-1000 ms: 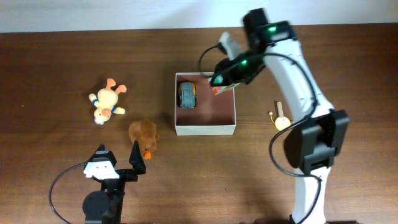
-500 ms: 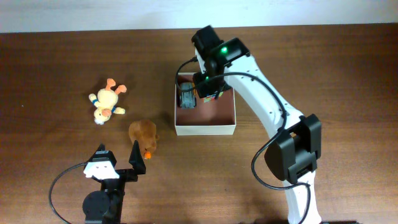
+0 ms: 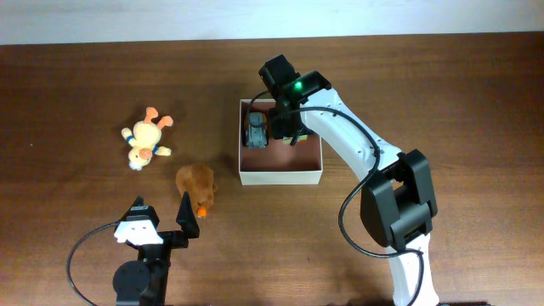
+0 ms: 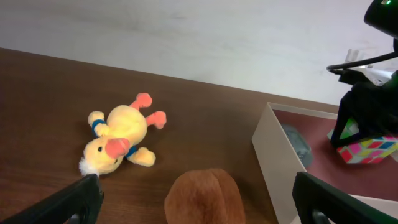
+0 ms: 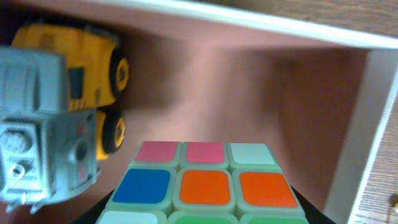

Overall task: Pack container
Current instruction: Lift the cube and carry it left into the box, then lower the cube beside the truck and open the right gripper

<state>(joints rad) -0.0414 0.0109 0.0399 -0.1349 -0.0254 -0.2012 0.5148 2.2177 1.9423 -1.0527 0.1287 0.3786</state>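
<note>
Right tool (image 3: 286,129) down inside the box (image 3: 280,178), clamped on the cube (image 5: 205,180), just beside the truck (image 3: 257,132) lying along the left wall. Box near the middle of the surface (image 3: 85,255), open top up. Cannot tell from the wrist view whether cube and floor touch yet (seemingly a little apart).

To place it well: lower straight down to seat the cube flat on the pink-brown floor, then part the fingers only enough to free it. Stay off the truck, so as not to nudge it or wedge the cube against it. Lift out vertically, minding the back wall close behind the tool. Worth setting the cube tight toward the truck and the back wall, probably the best way to leave floor for bulkier toys.

Left tool (image 3: 161,212) apart and idle at the near edge, empty, just short of the brown plush (image 3: 195,183); duck (image 3: 146,140) farther out to the left. Both outside the box, likely next in line.
</note>
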